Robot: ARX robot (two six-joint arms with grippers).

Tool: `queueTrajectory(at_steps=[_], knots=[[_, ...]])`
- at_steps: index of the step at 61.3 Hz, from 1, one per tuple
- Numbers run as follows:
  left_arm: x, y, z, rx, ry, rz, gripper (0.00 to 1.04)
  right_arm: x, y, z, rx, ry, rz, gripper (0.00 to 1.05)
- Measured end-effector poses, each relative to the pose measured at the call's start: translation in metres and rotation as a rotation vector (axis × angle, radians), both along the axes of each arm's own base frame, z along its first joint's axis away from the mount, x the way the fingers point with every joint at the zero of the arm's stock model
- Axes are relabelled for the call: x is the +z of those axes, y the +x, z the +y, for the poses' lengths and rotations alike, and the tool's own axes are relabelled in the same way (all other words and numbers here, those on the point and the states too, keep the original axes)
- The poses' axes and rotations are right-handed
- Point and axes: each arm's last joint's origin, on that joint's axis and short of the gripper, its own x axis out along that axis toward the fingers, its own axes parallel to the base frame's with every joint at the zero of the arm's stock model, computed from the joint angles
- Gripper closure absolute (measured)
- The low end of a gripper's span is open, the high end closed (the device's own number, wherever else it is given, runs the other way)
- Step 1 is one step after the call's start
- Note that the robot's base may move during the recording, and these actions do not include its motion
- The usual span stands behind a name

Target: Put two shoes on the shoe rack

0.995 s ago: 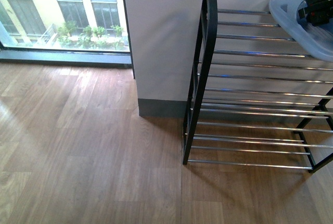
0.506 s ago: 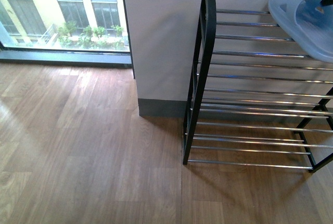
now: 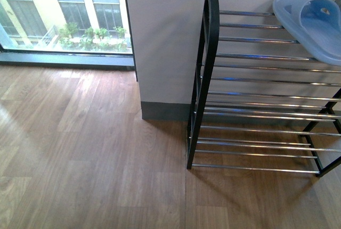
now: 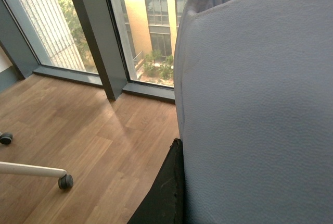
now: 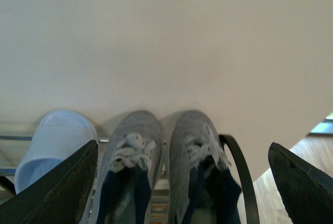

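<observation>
The two grey sneakers [image 5: 130,166] [image 5: 195,151] stand side by side on the shoe rack's top tier, toes toward the wall, in the right wrist view. My right gripper [image 5: 182,153] is open and empty, hovering behind their heels, one black finger [image 5: 62,187] at each side. The shoe rack [image 3: 208,69] stands against the wall in the front view; neither arm shows there. My left gripper [image 4: 182,182] is shut on a blue slipper [image 4: 255,109] that fills its view, with one black finger [image 4: 165,195] showing against it.
Another blue slipper [image 3: 314,24] lies on the rack's top bars, beside the sneakers [image 5: 54,140]. The rack's black side frame [image 5: 242,177] curves beside the right sneaker. A window [image 3: 64,10] and wooden floor [image 3: 96,149] lie left. A white castered leg [image 4: 36,171] is on the floor.
In the front view a black gripper over the slipper on the rack's top tier has drawn off to the right, out of the picture. The slipper stays on the bars.
</observation>
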Motion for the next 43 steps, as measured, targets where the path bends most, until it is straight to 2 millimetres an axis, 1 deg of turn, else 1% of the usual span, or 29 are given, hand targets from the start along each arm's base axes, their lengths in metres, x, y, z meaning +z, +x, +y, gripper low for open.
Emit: queueTrajectory(at_steps=[4, 8, 11, 13, 14, 15, 16, 18, 21, 22, 23, 26, 32, 37, 39, 40, 43], knots=[[0.000, 0.000, 0.000, 0.000, 0.000, 0.000, 1.03, -0.012, -0.006, 0.002, -0.005, 0.044, 0.008, 0.10], [0.000, 0.000, 0.000, 0.000, 0.000, 0.000, 1.03, -0.020, -0.008, 0.005, 0.094, 0.063, -0.067, 0.16], [0.000, 0.000, 0.000, 0.000, 0.000, 0.000, 1.03, -0.030, -0.015, 0.018, 0.205, 0.079, -0.137, 0.25], [0.000, 0.000, 0.000, 0.000, 0.000, 0.000, 1.03, -0.033, -0.019, 0.025, 0.229, 0.076, -0.155, 0.28], [0.000, 0.000, 0.000, 0.000, 0.000, 0.000, 1.03, -0.037, -0.024, 0.035, 0.248, 0.078, -0.174, 0.33], [0.000, 0.000, 0.000, 0.000, 0.000, 0.000, 1.03, -0.038, -0.025, 0.037, 0.251, 0.076, -0.177, 0.34], [0.000, 0.000, 0.000, 0.000, 0.000, 0.000, 1.03, -0.040, -0.030, 0.045, 0.264, 0.074, -0.189, 0.37], [0.000, 0.000, 0.000, -0.003, 0.000, 0.000, 1.03, -0.042, -0.035, 0.052, 0.272, 0.073, -0.198, 0.41], [0.000, 0.000, 0.000, -0.002, 0.000, 0.000, 1.03, -0.046, -0.047, 0.070, 0.285, 0.070, -0.217, 0.49], [0.000, 0.000, 0.000, -0.002, 0.000, 0.000, 1.03, -0.046, -0.049, 0.073, 0.287, 0.071, -0.220, 0.51], [0.000, 0.000, 0.000, 0.001, 0.000, 0.000, 1.03, -0.048, -0.055, 0.080, 0.290, 0.071, -0.226, 0.55], [0.000, 0.000, 0.000, 0.003, 0.000, 0.000, 1.03, -0.053, -0.065, 0.092, 0.291, 0.072, -0.231, 0.63], [0.000, 0.000, 0.000, 0.001, 0.000, 0.000, 1.03, -0.068, -0.082, 0.110, 0.285, 0.086, -0.215, 0.79], [0.000, 0.000, 0.000, 0.000, 0.000, 0.000, 1.03, -0.077, -0.092, 0.120, 0.279, 0.094, -0.200, 0.90], [0.000, 0.000, 0.000, 0.000, 0.000, 0.000, 1.03, -0.081, -0.097, 0.124, 0.276, 0.095, -0.196, 0.95], [0.000, 0.000, 0.000, 0.000, 0.000, 0.000, 1.03, -0.084, -0.101, 0.127, 0.275, 0.096, -0.194, 1.00], [0.000, 0.000, 0.000, 0.000, 0.000, 0.000, 1.03, -0.086, -0.106, 0.132, 0.279, 0.095, -0.194, 1.03]])
